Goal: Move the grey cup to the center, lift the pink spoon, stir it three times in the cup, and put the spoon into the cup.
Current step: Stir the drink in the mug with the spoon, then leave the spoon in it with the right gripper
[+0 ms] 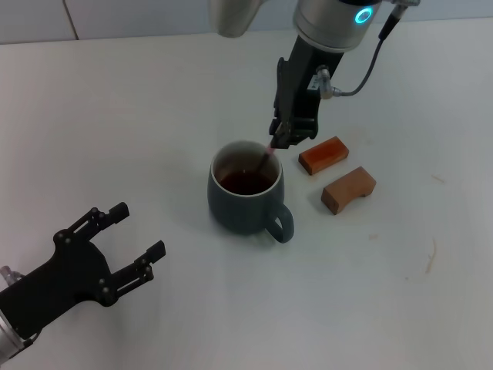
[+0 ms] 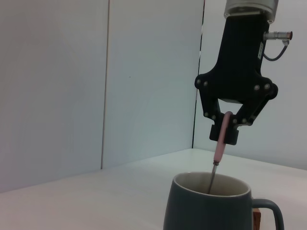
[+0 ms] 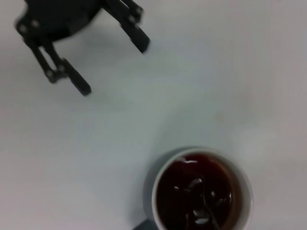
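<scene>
The grey cup (image 1: 245, 196) stands near the middle of the white table, handle toward the front right, with dark reddish-brown liquid inside. My right gripper (image 1: 282, 139) hangs just above the cup's far rim, shut on the pink spoon (image 1: 267, 156). The spoon's pink handle (image 2: 221, 140) slants down from the fingers and its metal bowl (image 3: 209, 206) dips into the liquid. The cup also shows in the left wrist view (image 2: 211, 203) and the right wrist view (image 3: 201, 191). My left gripper (image 1: 131, 239) is open and empty at the front left, well away from the cup.
Two brown wooden blocks lie to the right of the cup: a reddish one (image 1: 323, 154) and a paler arched one (image 1: 348, 189). The table's far edge meets a white wall behind.
</scene>
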Available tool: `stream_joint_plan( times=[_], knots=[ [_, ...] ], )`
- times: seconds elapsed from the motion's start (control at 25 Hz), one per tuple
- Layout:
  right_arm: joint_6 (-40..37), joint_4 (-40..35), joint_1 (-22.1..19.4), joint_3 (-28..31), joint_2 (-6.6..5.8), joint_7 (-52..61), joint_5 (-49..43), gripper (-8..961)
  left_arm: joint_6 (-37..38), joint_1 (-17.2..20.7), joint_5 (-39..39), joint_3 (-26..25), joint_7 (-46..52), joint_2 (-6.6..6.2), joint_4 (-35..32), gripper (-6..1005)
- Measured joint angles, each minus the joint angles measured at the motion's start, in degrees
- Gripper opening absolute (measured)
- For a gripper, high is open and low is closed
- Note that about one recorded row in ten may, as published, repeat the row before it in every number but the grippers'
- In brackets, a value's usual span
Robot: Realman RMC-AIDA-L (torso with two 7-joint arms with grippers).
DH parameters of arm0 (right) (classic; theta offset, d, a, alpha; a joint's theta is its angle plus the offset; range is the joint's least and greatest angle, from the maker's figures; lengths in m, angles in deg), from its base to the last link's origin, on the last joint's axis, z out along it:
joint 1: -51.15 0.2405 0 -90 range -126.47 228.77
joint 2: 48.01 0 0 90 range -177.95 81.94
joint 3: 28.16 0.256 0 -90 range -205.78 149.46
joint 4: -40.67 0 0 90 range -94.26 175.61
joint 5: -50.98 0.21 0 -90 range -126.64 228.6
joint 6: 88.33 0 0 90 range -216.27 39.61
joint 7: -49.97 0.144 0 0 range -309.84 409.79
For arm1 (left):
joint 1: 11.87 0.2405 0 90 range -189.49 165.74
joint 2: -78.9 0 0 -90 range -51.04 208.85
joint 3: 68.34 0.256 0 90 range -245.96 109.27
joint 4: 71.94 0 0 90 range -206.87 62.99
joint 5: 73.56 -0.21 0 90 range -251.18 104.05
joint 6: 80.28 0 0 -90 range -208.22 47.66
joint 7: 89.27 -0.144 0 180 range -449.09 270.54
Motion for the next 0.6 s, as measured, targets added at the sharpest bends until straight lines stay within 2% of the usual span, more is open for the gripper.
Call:
stream_joint_plan(
  times=[0.32,0.52,0.6],
  knots=[
    [-3.5,-1.2,0.1,-0.2,0.10,-1.6,2.7,121,0.0,-0.1,0.1,0.0,0.0,0.09,0.0,820],
    [1.0,-0.7,0.0,-0.2,0.11,-0.9,1.0,121,0.1,0.0,0.3,-0.1,0.1,0.09,0.0,820],
    [0.4,-0.4,0.2,-0.3,0.08,-0.4,-0.1,121,0.1,0.0,0.4,-0.2,0.1,0.09,0.0,820]
  ],
)
